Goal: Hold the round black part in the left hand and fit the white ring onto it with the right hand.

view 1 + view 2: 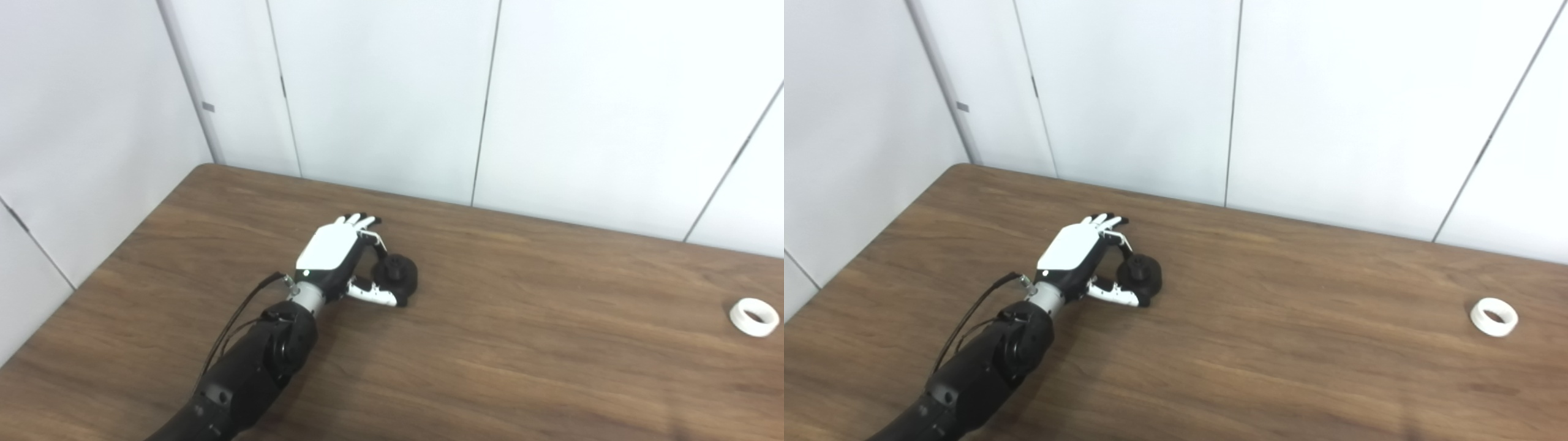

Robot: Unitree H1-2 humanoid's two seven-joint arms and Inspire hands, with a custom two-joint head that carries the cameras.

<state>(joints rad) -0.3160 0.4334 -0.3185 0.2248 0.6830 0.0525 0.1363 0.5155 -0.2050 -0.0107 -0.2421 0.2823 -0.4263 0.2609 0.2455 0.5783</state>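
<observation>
reaching: left hand (337, 257) out over the bench (490, 343), toward the far side, alongside the round black part (398, 277)
step: grasp of the black part, looks finished
left fingers: spread, thumb (373, 295) low on the near side of the part, other fingers (361, 222) stretched past its far side; pinching it between thumb and index finger
black part: flat on the bench, left of centre, just right of the palm
white ring (754, 316): lying flat near the right edge, well apart from the part, untouched
right hand: out of frame, finger state unknown
progress: early, nothing lifted, nothing fitted
next: lift, present top face clear of fingers
then: bring right hand in for the ring at the right edge
risk: part sliding away if thumb pushes too hard
</observation>
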